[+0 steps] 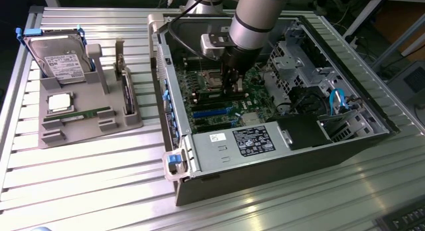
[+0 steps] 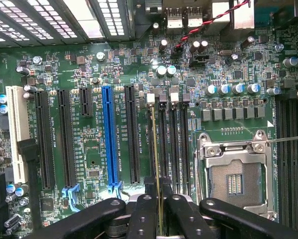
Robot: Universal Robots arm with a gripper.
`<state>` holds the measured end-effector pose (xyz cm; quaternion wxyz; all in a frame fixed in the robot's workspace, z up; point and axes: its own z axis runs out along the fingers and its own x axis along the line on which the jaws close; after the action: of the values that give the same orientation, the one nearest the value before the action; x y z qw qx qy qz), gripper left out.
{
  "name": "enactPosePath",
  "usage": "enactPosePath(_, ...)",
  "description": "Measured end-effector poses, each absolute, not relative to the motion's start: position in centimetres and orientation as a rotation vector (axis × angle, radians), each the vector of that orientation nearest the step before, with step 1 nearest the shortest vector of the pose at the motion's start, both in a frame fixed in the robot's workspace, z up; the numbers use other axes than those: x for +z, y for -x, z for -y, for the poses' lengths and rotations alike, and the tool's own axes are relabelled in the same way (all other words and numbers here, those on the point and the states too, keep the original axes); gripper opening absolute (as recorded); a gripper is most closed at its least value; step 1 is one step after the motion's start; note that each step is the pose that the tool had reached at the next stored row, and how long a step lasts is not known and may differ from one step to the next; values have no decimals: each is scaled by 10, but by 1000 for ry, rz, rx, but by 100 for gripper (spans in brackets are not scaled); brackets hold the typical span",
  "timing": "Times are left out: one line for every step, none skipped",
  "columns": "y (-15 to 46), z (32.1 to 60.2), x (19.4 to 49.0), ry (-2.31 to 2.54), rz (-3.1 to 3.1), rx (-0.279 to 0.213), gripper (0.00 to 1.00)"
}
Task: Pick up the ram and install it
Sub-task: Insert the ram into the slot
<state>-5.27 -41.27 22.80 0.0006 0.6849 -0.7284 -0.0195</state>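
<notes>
Pinching the ram (image 2: 156, 159), the gripper (image 2: 158, 211) hangs inside the open computer case (image 1: 279, 183).

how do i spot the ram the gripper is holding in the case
Inside the open computer case, find the green motherboard. Between the blue slot and the CPU socket, the ram stands edge-on along the black slots, clamped in the gripper: the only thin upright stick there.
</notes>
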Motion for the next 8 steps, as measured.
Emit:
enactPosePath(53, 413, 227, -2151, 2287, -61, 14)
enactPosePath(53, 413, 227, -2151, 2287, -61, 14)
enactPosePath(53, 413, 227, -2151, 2287, -61, 14)
enactPosePath(53, 413, 226, -2151, 2287, -61, 14)
enactPosePath(53, 413, 226, -2151, 2287, -61, 14)
enactPosePath(53, 413, 225, -2151, 2287, -61, 14)
enactPosePath(53, 413, 225, -2151, 2287, -61, 14)
enactPosePath(53, 413, 225, -2151, 2287, -61, 14)
